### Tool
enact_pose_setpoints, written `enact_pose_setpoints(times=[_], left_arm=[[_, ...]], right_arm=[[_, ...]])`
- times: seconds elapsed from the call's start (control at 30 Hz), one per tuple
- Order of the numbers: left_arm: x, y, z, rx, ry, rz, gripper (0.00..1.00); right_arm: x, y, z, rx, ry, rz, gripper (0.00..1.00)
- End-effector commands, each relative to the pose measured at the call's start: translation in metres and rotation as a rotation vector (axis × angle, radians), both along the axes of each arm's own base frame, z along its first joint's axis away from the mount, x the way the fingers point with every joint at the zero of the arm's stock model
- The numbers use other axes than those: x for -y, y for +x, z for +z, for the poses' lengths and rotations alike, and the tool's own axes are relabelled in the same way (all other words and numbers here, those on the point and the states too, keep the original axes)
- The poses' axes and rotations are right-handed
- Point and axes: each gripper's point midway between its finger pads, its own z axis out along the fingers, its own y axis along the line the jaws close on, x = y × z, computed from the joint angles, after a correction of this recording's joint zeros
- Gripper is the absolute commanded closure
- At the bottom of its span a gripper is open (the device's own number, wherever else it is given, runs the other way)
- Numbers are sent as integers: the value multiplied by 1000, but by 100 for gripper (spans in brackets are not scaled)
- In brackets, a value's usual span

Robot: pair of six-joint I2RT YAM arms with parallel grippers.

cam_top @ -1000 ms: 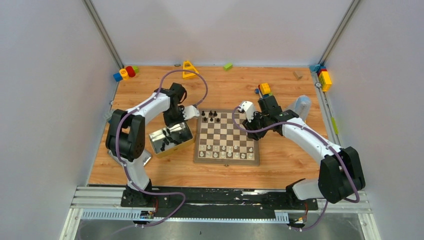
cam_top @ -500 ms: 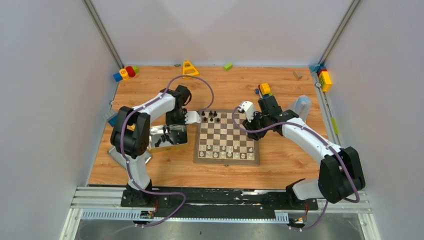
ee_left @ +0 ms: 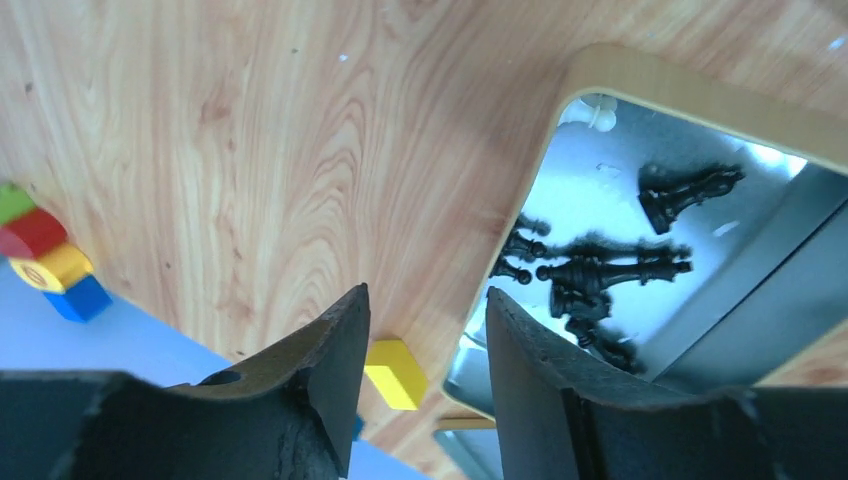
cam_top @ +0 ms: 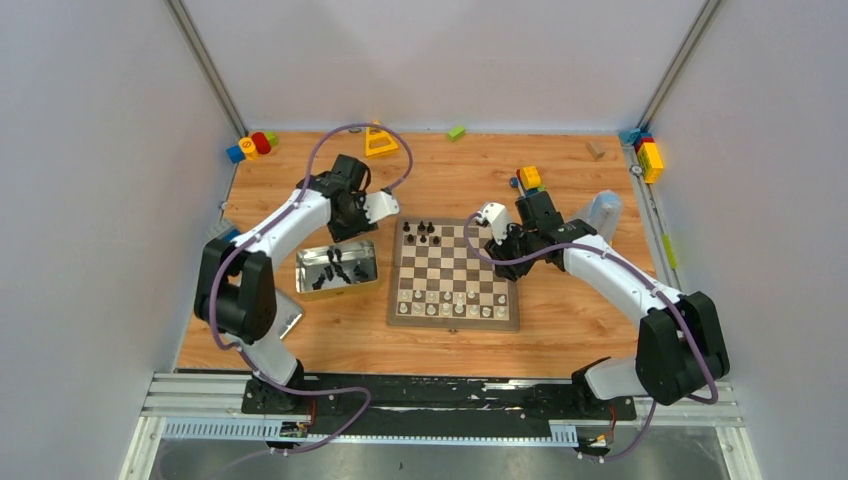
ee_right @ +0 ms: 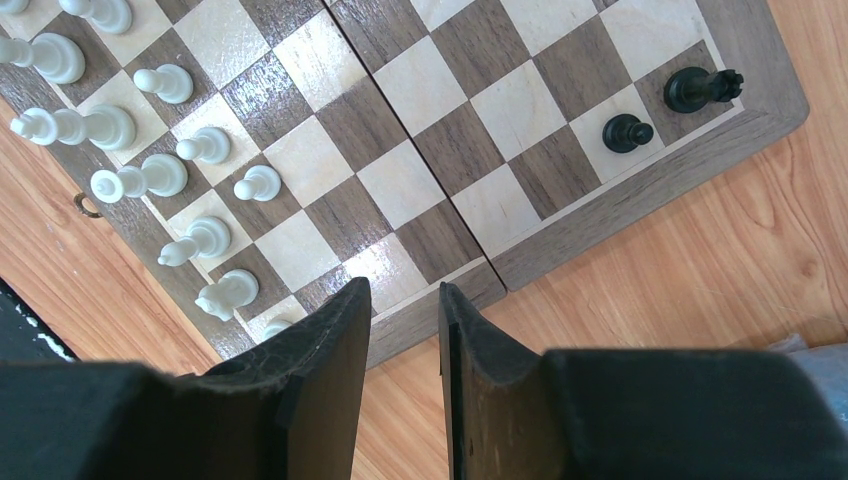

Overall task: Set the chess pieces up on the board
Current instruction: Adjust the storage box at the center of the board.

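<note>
Looking down at a flat square wooden chessboard (cam_top: pixel 455 322) with dark brown and cream checks, lying mid-table between the two arms. Got pale silvery-white chess pieces (cam_top: pixel 450 300) standing along the two near rows, plus a little cluster of black chess pieces (cam_top: pixel 425 232) at the far-left corner. Also spotting a silver metal tin with a tan rim (cam_top: pixel 340 293) just left of the board, not touching it, with more black pieces (ee_left: pixel 610 270) lying loose on their sides inside. Left gripper (ee_left: pixel 425 295): up over the bare wood-grain tabletop (cam_top: pixel 450 180) beyond the tin, near the board's far-left corner, black fingers (ee_left: pixel 340 340) parted with a clear gap and nothing between them. From its wrist cam, tin off to the right, a small yellow block (ee_left: pixel 395 372) just below the gap, and a stack of green, red, yellow and blue toy blocks (ee_left: pixel 50 265) at the left edge. Right gripper (ee_right: pixel 405 288): hovering at the board's far-right edge, jaws only a sliver apart, gripping nothing. From that wrist cam, two black pieces (ee_right: pixel 625 132) upright at the board corner on the right, white ones upright along the opposite end.
</note>
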Motion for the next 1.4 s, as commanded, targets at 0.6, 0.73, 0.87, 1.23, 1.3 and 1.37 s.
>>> enact_pose_setpoints(times=[0.6, 0.73, 0.87, 1.23, 1.3, 1.37], left_arm=[[64, -43, -25, -152, -551, 516, 54], [62, -30, -37, -125, -543, 569, 57], [59, -25, -48, -114, -530, 639, 58], [48, -18, -56, -13, -536, 721, 58], [45, -16, -55, 5, -535, 729, 58], [46, -13, -53, 19, -544, 733, 58]], right_arm=[[-1, 7, -2, 17, 9, -9, 68], [-1, 7, -4, 16, 5, -9, 68], [0, 6, -5, 15, 2, -7, 68], [-2, 4, -9, -2, 10, 0, 68], [-3, 3, -9, -3, 15, 7, 68], [-4, 3, -7, -2, 20, 8, 68]])
